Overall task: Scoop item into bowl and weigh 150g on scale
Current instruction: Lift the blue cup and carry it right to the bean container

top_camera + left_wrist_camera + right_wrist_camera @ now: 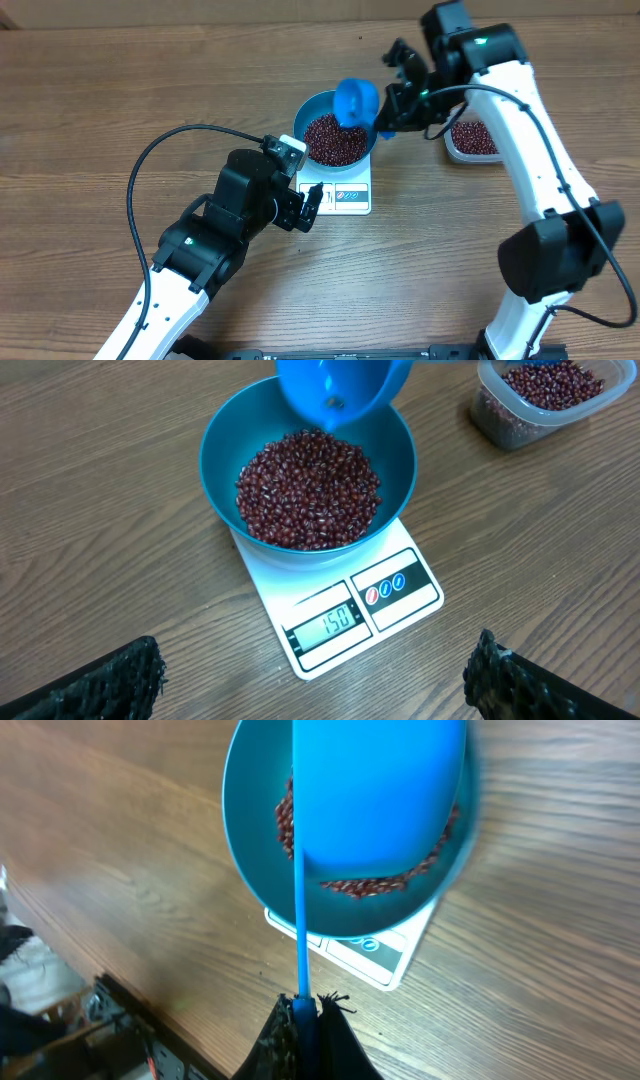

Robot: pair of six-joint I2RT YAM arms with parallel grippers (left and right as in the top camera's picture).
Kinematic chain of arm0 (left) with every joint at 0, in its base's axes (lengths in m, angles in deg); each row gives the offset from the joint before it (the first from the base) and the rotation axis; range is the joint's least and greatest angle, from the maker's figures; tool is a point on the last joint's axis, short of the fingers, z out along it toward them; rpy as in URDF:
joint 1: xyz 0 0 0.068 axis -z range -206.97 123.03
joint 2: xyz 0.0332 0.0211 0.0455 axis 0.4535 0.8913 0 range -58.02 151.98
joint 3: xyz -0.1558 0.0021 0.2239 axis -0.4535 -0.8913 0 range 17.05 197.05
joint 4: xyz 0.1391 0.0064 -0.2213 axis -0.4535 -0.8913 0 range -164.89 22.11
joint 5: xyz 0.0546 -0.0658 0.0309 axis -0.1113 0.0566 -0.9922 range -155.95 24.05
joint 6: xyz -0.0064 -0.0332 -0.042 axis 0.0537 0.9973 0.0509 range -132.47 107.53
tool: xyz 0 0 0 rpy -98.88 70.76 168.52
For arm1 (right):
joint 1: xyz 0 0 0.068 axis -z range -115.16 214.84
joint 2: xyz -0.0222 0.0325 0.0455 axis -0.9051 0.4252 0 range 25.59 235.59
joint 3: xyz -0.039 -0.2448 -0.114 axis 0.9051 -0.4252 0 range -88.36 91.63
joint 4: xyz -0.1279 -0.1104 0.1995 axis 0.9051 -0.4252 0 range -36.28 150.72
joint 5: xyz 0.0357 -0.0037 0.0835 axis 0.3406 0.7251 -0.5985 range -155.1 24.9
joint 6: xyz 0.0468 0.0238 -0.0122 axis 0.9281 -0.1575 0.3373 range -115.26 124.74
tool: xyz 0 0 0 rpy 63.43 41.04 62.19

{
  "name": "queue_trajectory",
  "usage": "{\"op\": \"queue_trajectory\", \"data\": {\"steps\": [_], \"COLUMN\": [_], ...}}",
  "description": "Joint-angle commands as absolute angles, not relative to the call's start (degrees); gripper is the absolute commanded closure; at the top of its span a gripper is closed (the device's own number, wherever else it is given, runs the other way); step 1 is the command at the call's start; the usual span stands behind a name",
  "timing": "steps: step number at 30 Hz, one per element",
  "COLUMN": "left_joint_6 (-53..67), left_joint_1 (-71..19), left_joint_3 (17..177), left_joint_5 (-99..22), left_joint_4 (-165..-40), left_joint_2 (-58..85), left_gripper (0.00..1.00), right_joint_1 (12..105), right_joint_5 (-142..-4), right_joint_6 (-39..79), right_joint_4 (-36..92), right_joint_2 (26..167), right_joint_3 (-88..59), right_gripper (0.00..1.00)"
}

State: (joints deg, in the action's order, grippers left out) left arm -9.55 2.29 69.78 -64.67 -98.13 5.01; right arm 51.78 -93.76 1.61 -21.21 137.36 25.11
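Tiny oval dark red-brown beans (308,490) heap loosely in the deep bright blue bowl (222,445) atop the flat white square scale (405,605). The right gripper (305,1020) clamps the handle of the small blue scoop (380,790); the left gripper (315,675) gapes empty.

Inspection of your 2 arms: both are of matching build. The left arm (165,290) has smooth white link shells and boxy black joint housings. A black cable (200,127) arcs in a wide loop beside it. The right arm (535,140) shows the same white shells, 1 large black housing low down, a thin black lead (556,162) running along it, and 1 green light (483,42) on its upper black housing. The left fingers (105,682) are black and rough-textured.
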Motion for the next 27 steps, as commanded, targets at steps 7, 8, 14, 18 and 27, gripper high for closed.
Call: {"op": "queue_trajectory", "data": {"steps": [7, 8, 14, 18, 27], "left_joint_6": [-9.03, -9.03, -9.03, -9.03, -9.03], "left_joint_1": [2.31, 2.31, 2.31, 2.31, 2.31], "left_joint_3": [69.25, 69.25, 69.25, 69.25, 69.25], "left_joint_5": [-64.65, -64.65, -64.65, -64.65, -64.65], "left_joint_4": [-98.07, -98.07, -98.07, -98.07, -98.07], "left_joint_2": [5.36, 5.36, 5.36, 5.36, 5.36], "left_gripper": [0.01, 0.01, 0.0, 0.01, 0.01], "right_joint_1": [62.49, 63.85, 69.22, 69.24, 66.64], "right_joint_5": [-87.84, -86.46, -78.24, -67.51, -53.37], "right_joint_6": [1.93, 1.93, 1.93, 1.89, 3.59], "right_joint_4": [-21.78, -22.28, -25.37, -26.85, -29.85], "right_joint_2": [128.83, 128.72, 128.63, 128.57, 128.57], "right_joint_3": [26.53, 26.53, 26.53, 26.53, 26.5], "right_gripper": [0.96, 0.96, 0.96, 0.96, 0.96]}}
